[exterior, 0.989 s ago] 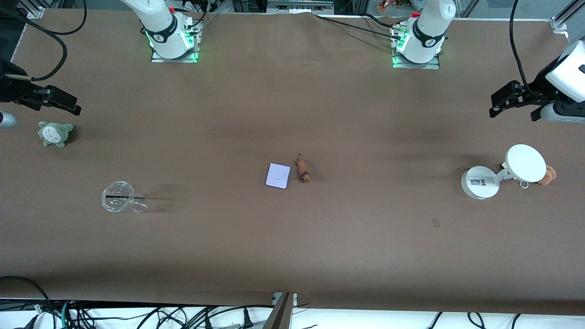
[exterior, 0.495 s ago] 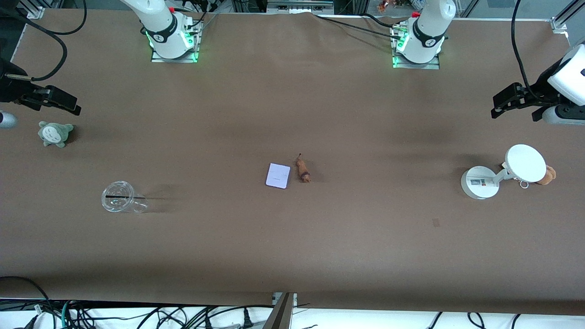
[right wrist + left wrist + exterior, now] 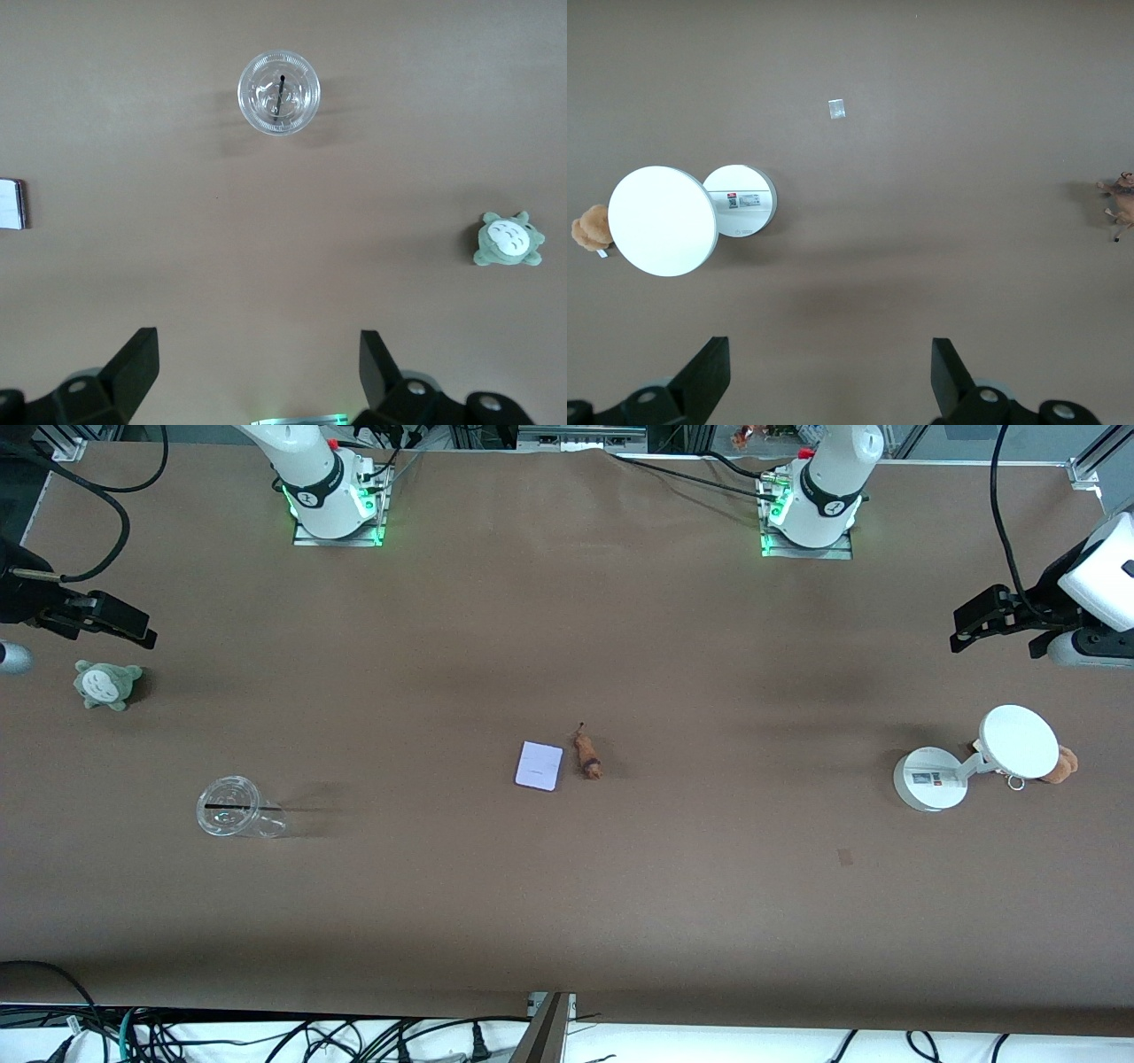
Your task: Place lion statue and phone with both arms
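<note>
The lion statue (image 3: 587, 755), tiny and orange-brown, lies at the table's middle beside the pale lavender phone (image 3: 539, 766), which lies toward the right arm's end of it. The lion also shows at the edge of the left wrist view (image 3: 1122, 192), and the phone's end at the edge of the right wrist view (image 3: 11, 204). My left gripper (image 3: 970, 622) is open and empty, high over the left arm's end of the table; it also shows in its wrist view (image 3: 830, 376). My right gripper (image 3: 133, 631) is open and empty, high over the right arm's end; it also shows in its wrist view (image 3: 259, 370).
A round white stand (image 3: 973, 759) with a tan plush toy (image 3: 1063, 765) beside it sits at the left arm's end. A grey-green plush toy (image 3: 107, 684) and a clear cup with a straw (image 3: 235, 808) sit at the right arm's end.
The left gripper has shifted slightly near the table's end. The right arm, the lion statue and the phone have not moved.
</note>
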